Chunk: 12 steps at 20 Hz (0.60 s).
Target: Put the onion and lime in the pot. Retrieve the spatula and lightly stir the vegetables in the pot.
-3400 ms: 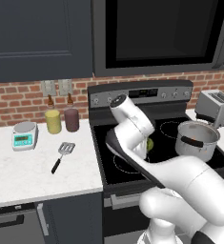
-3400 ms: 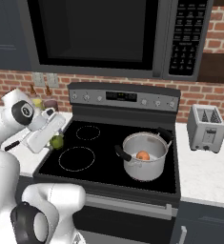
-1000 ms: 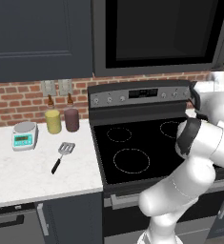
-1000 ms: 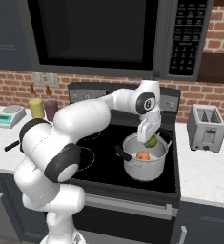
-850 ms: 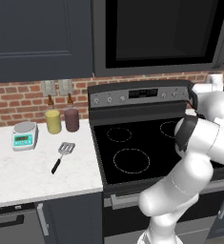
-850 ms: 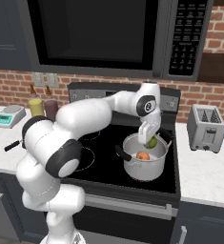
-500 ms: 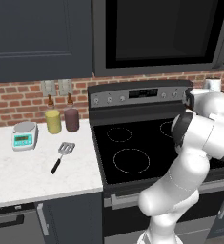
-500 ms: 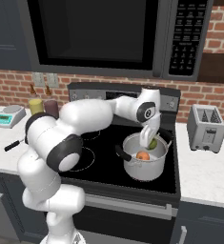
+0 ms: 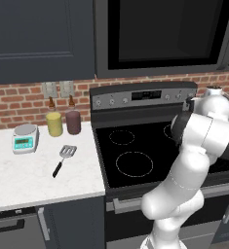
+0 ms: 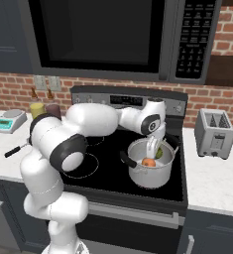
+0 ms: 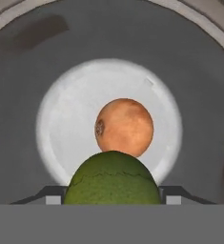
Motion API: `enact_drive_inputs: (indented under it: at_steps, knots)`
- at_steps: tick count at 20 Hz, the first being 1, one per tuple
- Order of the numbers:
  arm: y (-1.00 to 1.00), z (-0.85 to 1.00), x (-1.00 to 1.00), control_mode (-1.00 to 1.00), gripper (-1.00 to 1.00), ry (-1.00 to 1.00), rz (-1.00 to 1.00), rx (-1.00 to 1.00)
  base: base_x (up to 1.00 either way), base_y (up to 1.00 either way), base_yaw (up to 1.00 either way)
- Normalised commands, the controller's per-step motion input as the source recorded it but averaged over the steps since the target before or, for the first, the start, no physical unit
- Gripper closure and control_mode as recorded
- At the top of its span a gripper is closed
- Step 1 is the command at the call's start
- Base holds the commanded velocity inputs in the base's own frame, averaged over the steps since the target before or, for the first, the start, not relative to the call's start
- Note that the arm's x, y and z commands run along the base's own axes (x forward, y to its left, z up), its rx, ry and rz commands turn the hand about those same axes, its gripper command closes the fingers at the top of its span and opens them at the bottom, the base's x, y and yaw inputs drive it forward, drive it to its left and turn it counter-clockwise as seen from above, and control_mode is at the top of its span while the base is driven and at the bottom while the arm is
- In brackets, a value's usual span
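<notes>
Glossy white rounded arm (image 10: 88, 124) with dark grey joints.

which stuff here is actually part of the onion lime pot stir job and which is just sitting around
Part of the job:
- onion, in the pot
- lime, held over the pot by the gripper
- spatula, on the counter

Lying about:
- toaster
- kitchen scale
- yellow jar
- dark jar
</notes>
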Motion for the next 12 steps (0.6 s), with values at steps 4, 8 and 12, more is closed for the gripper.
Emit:
enact_drive_inputs:
  at_steps: [4, 8, 12]
  knots:
    - [-0.02, -0.06, 0.1, -1.0, -1.0, -0.01, 0.04, 0.0, 0.0, 0.0, 0.0]
    - [-0.04, 0.04, 0.0, -1.0, -1.0, -0.03, 0.03, 0.0, 0.0, 0.0, 0.0]
    - [0.0, 0.34, -0.12, -1.0, -1.0, -0.07, 0.05, 0.0, 0.0, 0.0, 0.0]
